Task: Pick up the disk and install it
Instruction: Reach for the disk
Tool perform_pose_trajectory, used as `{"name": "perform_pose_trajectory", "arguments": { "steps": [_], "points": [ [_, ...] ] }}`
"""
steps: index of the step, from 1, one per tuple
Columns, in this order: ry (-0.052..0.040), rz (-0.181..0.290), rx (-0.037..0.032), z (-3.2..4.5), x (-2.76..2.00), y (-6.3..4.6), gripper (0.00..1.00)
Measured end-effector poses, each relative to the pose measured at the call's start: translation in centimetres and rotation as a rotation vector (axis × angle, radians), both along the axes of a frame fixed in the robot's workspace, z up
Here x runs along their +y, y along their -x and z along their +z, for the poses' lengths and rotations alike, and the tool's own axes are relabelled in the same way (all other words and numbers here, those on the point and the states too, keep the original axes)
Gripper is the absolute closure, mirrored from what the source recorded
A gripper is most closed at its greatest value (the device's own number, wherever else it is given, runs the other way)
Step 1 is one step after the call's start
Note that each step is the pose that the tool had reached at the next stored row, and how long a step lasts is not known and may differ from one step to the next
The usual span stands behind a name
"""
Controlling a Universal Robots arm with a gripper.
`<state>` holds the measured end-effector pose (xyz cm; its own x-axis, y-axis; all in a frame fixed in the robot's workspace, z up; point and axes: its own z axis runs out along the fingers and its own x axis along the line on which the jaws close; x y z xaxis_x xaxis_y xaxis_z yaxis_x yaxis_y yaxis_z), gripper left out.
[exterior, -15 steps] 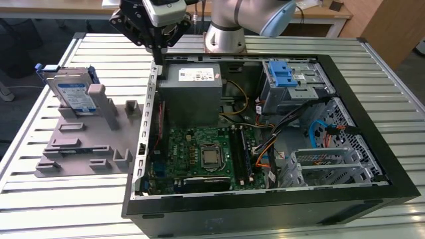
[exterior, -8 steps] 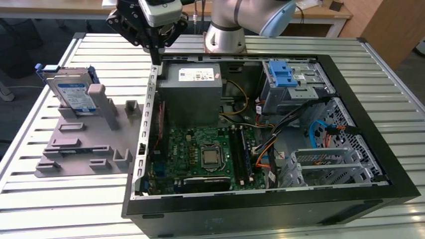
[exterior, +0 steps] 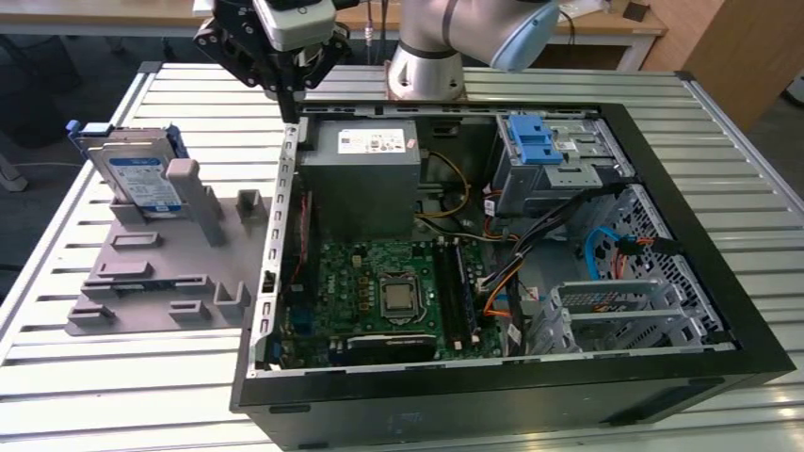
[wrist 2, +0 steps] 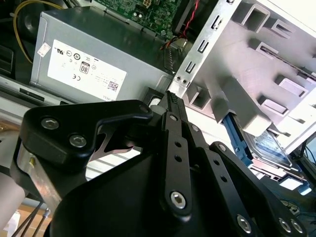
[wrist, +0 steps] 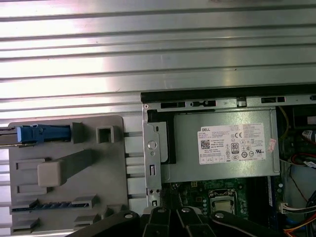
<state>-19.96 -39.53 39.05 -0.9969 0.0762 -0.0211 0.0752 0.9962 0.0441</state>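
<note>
Disk (exterior: pixel 136 174) upright; closed jaws well away

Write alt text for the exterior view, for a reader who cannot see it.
A robot arm's gripper, shut and empty, hangs above the far corner of an open computer case on a slatted metal table. At the exterior view's left, apart from the gripper, the disk stands on edge in a grey holder.
</note>
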Motion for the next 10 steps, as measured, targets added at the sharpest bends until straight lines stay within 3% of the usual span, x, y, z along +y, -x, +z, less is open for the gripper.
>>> {"name": "perform_pose_trajectory", "arguments": {
  "steps": [10],
  "points": [
    [0.0000,0.000,0.0002,-0.03,0.04,0.71,0.89]
  ]
}}
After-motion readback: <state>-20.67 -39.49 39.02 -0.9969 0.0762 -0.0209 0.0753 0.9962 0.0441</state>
